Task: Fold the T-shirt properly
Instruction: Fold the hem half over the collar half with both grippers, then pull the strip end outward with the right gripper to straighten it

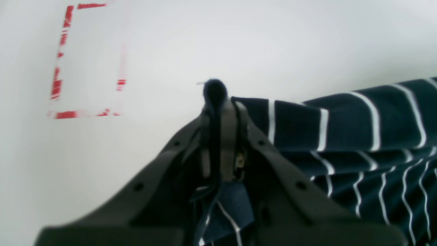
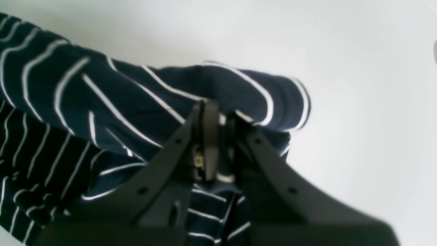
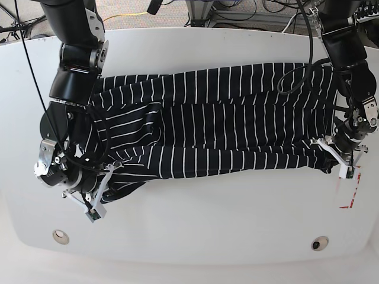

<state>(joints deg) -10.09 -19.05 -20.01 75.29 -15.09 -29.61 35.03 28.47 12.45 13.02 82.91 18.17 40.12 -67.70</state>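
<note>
A striped T-shirt (image 3: 219,118) lies stretched across a white table (image 3: 195,219) between two robot arms, each pinching a near corner of the cloth. Nearest the camera in the base view, the right gripper (image 3: 105,177), at that view's left, is clamped on the shirt's lower corner, and its wrist camera shows the jaws closed tight on a rolled fold of dark fabric with white stripes (image 2: 170,92), the right gripper (image 2: 222,114) biting just under the fold's edge. At the opposite end, the left gripper (image 3: 329,160) holds the shirt's other near corner; seen from its wrist, the left gripper (image 1: 218,102) is closed on a small dark tuft of cloth that pokes out above the fingertips, with the striped fabric (image 1: 358,136) trailing off to one side. A worn red-taped square (image 1: 88,61) marks the tabletop beside that gripper, part of it also visible at the table's edge in the base view (image 3: 354,192). Farther back, the shirt's far edge lies flat on the table, its middle creased by long lengthwise wrinkles. Beyond the table, cables (image 3: 254,12) lie on the floor.
</note>
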